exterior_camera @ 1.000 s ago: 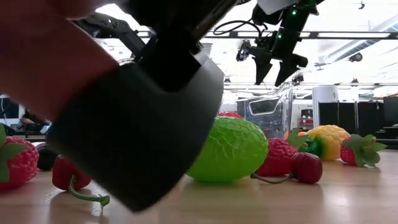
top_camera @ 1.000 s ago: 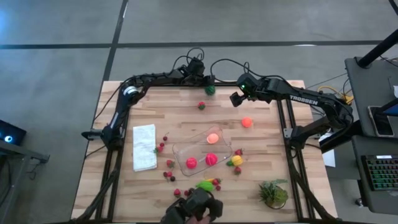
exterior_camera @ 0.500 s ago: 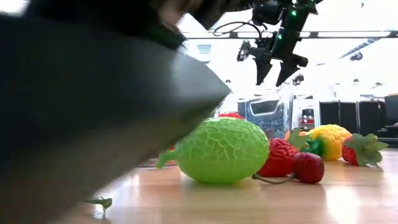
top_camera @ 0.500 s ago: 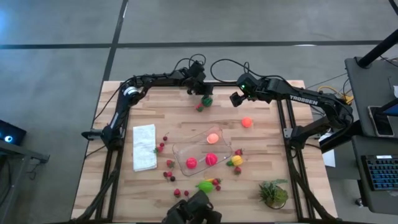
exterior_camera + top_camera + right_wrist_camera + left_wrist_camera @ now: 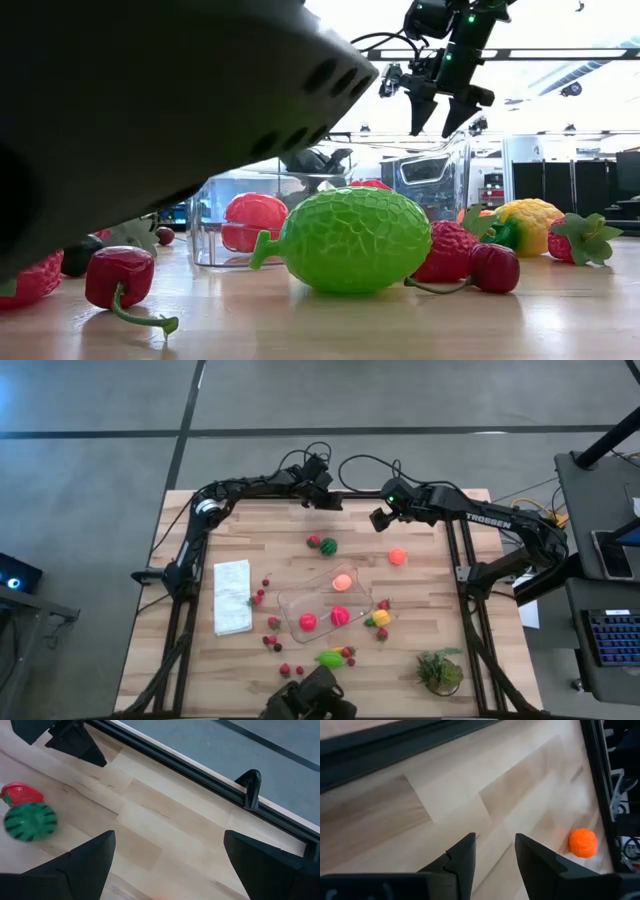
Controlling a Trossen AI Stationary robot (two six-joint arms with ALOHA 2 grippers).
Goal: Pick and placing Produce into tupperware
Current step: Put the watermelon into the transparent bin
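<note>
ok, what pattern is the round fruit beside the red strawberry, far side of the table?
Dark green melon with darker stripes; right wrist view shows it best.

The right gripper [image 5: 167, 865] holds its two dark fingers [image 5: 80, 865] wide apart over the wooden table [image 5: 165, 827], with a striped green melon [image 5: 30, 821] touching a red strawberry [image 5: 20, 793] nearby.

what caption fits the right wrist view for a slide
Open right pincer above bare wood, striped melon and red fruit off to one side.
</note>
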